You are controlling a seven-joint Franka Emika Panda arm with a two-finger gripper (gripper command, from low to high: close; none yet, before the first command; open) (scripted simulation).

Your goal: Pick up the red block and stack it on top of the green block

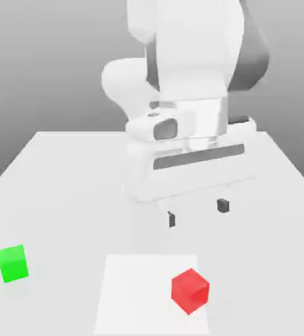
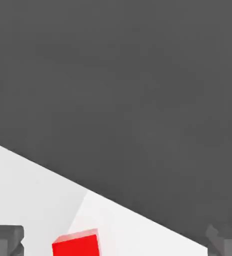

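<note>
At the exterior view's left, the small bright-green cube with smooth plain faces, the green block (image 1: pixel 13 263), sits on the flat white table (image 1: pixel 56 190) near its front edge, by itself and well apart from everything else.

Toward the middle of that view, a paler rectangular patch (image 1: pixel 138 289) is marked on the table surface, running to the front edge. The small bright-red cube with smooth plain faces, the red block (image 1: pixel 190 291), rests on this patch in its part nearer the exterior view's right, turned so that one corner faces the camera. It stands on the surface, untouched by anything.

Above and behind the red block hangs the white Franka arm (image 1: pixel 180 59), its hand pointing down at the table. The two-finger gripper (image 1: pixel 197 212) is released, its dark fingertips (image 1: pixel 223 205) set wide apart with nothing between them. They hover clear of the table, farther back than the red block, and the block lies in front of the gap between them, not yet within it.

In the hand view the dark fingertips (image 2: pixel 5 237) appear at either side, spread wide, and the red block (image 2: pixel 76 245) shows between them on the pale patch (image 2: pixel 138 230), closer to one finger than to the other. The gripper (image 2: pixel 117 239) touches nothing.
</note>
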